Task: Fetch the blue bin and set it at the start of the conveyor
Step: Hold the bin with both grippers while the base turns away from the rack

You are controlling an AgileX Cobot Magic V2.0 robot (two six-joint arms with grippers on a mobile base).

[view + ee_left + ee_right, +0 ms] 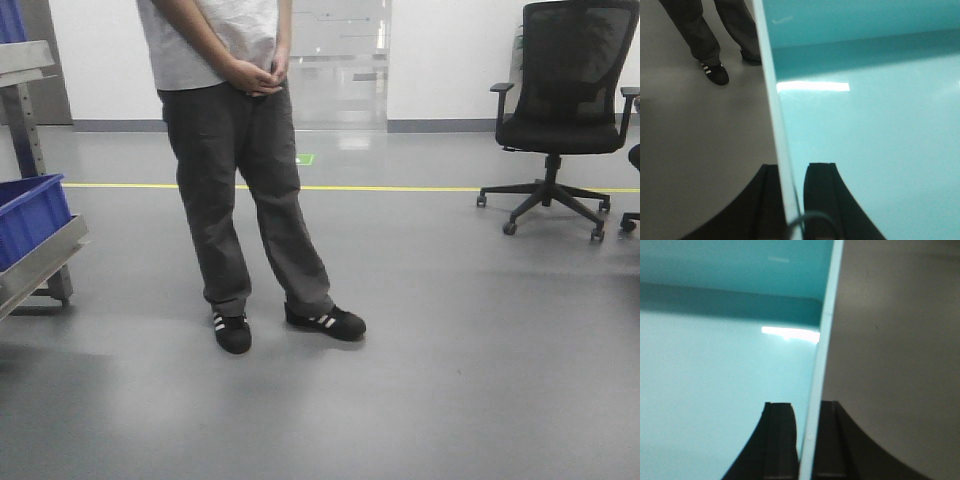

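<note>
The blue bin [875,120] fills the right part of the left wrist view, its pale turquoise inside facing the camera. My left gripper [794,167] is shut on the bin's left rim, one black finger outside and one inside the wall. In the right wrist view the blue bin [715,370] fills the left part, and my right gripper [806,405] is shut on its right rim, again with a finger on each side of the wall. The bin hangs above grey floor. The conveyor start is out of view. Neither gripper nor the bin appears in the front view.
A person [245,170] in grey trousers and black shoes stands close ahead on the grey floor. A steel rack [30,250] holding a dark blue crate [30,215] stands at the left edge. A black office chair [565,120] is at the back right, in front of a yellow floor line [400,188].
</note>
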